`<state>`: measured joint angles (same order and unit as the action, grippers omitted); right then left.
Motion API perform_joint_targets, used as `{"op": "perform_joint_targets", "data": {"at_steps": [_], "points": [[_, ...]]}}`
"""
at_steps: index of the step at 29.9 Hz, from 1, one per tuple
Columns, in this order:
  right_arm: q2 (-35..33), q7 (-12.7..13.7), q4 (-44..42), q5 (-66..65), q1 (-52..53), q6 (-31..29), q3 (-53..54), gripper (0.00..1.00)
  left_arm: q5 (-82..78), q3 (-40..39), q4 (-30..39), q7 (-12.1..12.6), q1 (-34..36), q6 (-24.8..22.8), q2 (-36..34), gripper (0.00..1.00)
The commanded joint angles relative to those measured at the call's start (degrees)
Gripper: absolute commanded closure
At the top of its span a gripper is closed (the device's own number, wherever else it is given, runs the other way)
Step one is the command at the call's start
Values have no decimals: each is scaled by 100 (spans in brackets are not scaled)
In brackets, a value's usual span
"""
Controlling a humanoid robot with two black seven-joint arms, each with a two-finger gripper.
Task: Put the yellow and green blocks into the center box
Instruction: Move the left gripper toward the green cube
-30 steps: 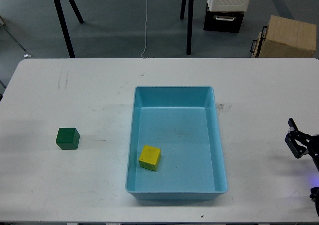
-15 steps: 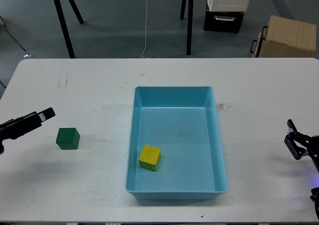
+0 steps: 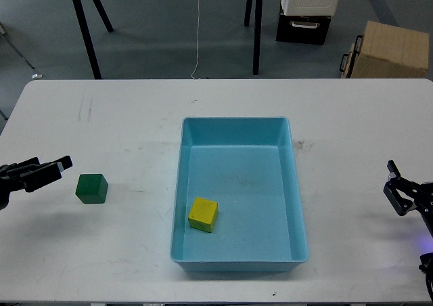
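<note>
A green block (image 3: 91,188) sits on the white table (image 3: 122,116), left of the light blue box (image 3: 238,126). A yellow block (image 3: 203,214) lies inside the box near its front left corner. My left gripper (image 3: 53,168) comes in from the left edge, just left of the green block and apart from it. Its fingers look parted and hold nothing. My right gripper (image 3: 394,187) is at the far right edge, open and empty, well right of the box.
Beyond the table's far edge are black stand legs (image 3: 88,28), a white and black case (image 3: 308,11) and a wooden cabinet (image 3: 389,49) on the floor.
My left gripper has come into view from the left edge and lowered beside the green block. The right gripper shifted only slightly. The blocks have not moved.
</note>
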<state>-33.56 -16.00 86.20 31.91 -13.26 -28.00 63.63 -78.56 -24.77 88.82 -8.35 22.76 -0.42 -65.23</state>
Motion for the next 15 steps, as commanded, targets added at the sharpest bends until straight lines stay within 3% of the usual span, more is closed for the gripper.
{"op": "perform_joint_targets", "data": {"at_steps": [1, 15], "points": [[-1, 0, 55, -1, -1, 0, 0, 0, -10, 33, -128, 35, 9, 7, 238, 0], [-1, 0, 46, -9, -37, 0, 0, 0, -72, 482, -189, 52, 167, 25, 476, 0]]}}
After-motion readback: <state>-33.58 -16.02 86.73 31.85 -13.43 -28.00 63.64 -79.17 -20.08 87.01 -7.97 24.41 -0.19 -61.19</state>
